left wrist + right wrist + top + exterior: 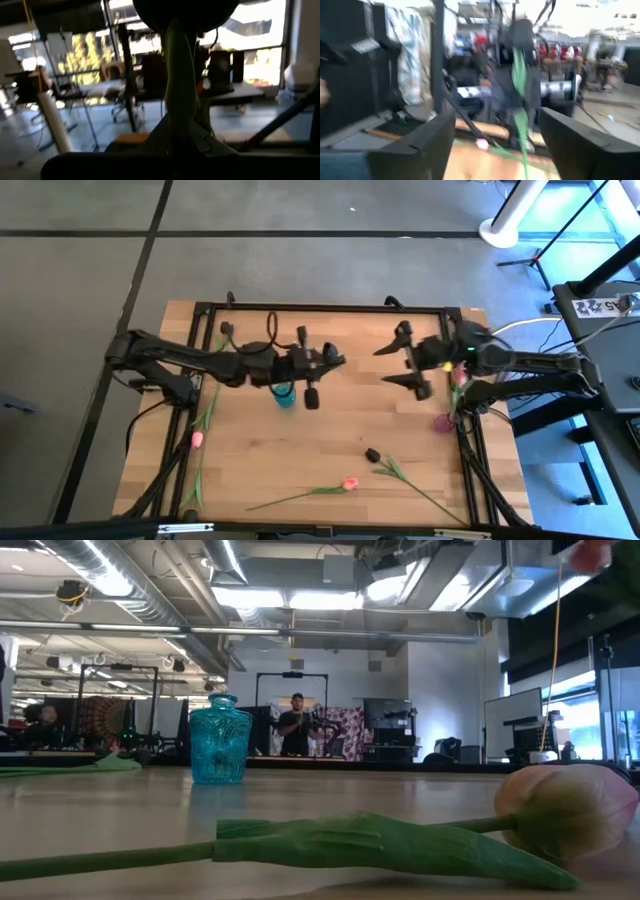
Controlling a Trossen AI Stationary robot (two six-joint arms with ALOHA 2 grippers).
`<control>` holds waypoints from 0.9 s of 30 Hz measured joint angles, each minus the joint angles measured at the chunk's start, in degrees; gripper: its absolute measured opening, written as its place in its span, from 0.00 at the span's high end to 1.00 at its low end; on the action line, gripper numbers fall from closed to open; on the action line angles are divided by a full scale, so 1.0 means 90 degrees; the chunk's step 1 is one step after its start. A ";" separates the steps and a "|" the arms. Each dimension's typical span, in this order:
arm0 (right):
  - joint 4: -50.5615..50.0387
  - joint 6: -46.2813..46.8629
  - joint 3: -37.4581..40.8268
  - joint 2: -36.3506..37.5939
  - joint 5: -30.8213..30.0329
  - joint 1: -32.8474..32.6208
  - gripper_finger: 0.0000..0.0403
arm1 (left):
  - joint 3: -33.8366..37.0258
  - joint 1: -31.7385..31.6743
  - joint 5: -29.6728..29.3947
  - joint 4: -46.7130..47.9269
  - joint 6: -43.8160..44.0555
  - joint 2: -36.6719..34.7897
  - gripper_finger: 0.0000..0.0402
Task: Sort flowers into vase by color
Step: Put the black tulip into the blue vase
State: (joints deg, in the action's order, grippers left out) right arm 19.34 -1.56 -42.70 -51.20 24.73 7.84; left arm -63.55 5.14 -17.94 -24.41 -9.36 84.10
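My left gripper (pixel 333 360) hovers over the table's middle, just beyond the blue glass vase (pixel 285 396) (pixel 220 740), and is shut on a black-headed tulip. Its green stem (pixel 180 85) stands upright close in the left wrist view, with the dark head (pixel 185 10) above it. In the right wrist view the stem (pixel 521 100) hangs below that gripper. My right gripper (pixel 395 365) (pixel 495 150) is open in the air toward the table's right and touches nothing. A pink tulip (pixel 350 483) (pixel 565 810) lies flat near the near edge. My left gripper holds the black tulip by its green stem (pixel 179 125), which passes upright between the fingers. The head is above the hold and the rest of the stem hangs free below, clear of the table. The dark fingers hide the place of contact.
Another pink tulip (pixel 197 439) lies along the left edge, and a black-headed one (pixel 372 454) lies on the near right, its stem running to the near edge. A pinkish vase (pixel 443 422) with a pink flower (pixel 458 376) stands by the right edge. A person stands far behind the table.
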 joint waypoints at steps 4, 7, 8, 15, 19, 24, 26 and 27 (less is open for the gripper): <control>-0.0001 0.0353 -0.0005 0.0618 0.0224 0.0000 0.22 | 0.0005 0.0219 -0.0511 0.1436 0.0433 -0.0883 0.99; 0.0073 0.0427 -0.0005 0.0969 0.0108 0.0002 0.21 | 0.0002 0.0320 -0.0579 0.2086 0.0825 -0.1534 0.98; 0.0152 0.0462 -0.0005 0.1057 0.0022 0.0006 0.21 | 0.0002 0.0348 -0.0580 0.2313 0.0921 -0.1709 0.98; 0.1139 0.0483 0.0000 0.1467 -0.0131 0.0007 0.21 | 0.0002 0.0547 -0.1089 0.3972 0.1682 -0.2150 0.98; 0.1377 0.0463 -0.0002 0.1711 -0.0422 0.0007 0.21 | 0.0004 0.0455 -0.1444 0.4056 0.2501 -0.2156 0.98; 0.1215 0.0459 -0.0002 0.1943 -0.0513 0.0007 0.21 | 0.0005 0.0226 -0.1768 0.4863 0.3092 -0.2147 0.98; 0.1172 0.0459 -0.0002 0.1989 -0.0513 0.0007 0.21 | 0.0005 -0.0006 -0.1844 0.5093 0.3768 -0.2152 0.97; 0.1172 0.0459 -0.0002 0.2017 -0.0513 0.0007 0.21 | 0.0005 -0.0098 -0.1829 0.5111 0.3893 -0.2152 0.97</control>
State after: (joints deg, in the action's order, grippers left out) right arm 29.89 2.57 -42.72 -33.05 20.12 7.90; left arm -63.51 4.25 -34.40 21.59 25.68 64.73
